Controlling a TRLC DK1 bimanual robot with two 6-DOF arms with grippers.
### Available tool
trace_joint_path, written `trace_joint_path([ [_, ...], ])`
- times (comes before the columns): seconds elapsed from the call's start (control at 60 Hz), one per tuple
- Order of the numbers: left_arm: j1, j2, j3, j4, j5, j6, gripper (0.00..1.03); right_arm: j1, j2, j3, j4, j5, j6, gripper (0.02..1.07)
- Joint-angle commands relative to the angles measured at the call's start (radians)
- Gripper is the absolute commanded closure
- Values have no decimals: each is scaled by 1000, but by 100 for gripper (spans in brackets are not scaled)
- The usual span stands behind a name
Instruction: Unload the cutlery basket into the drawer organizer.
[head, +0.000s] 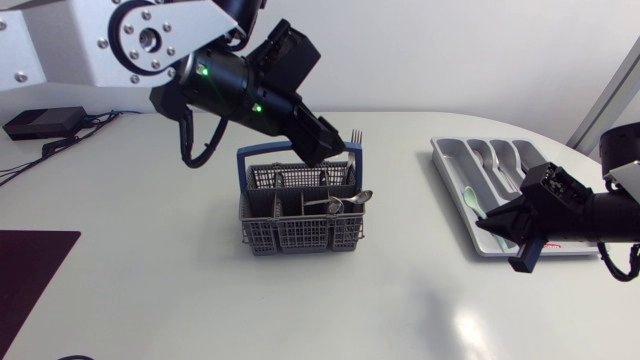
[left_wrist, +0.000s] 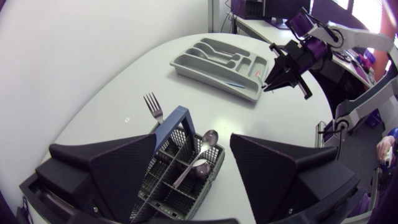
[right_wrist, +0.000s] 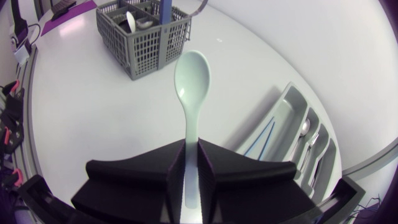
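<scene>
Spoon clamped in right gripper: line it along a free organizer slot, lower, then let go. Left gripper is apart.

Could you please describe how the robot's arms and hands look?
The left arm has silver-grey links, then a black section with two green lights and a looping black cable. The right arm has silver-grey links too, then a black section. The left hand and right hand are matte black, each with two broad wedge-shaped fingers.
</scene>
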Motion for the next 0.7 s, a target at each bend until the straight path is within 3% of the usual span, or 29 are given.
trace_joint_path([
  [0.0, -7, -18, -41, 14, -7, 57, 20, -67, 63, 27, -21, -19, -148, 98],
  [0.25, -7, -10, -75, 15, -8, 91, 20, -277, 288, 194, -66, -34, -410, 98],
  [0.683, -29, 13, -84, 15, -13, 97, 20, -414, 589, 418, -36, 24, -600, 98],
])
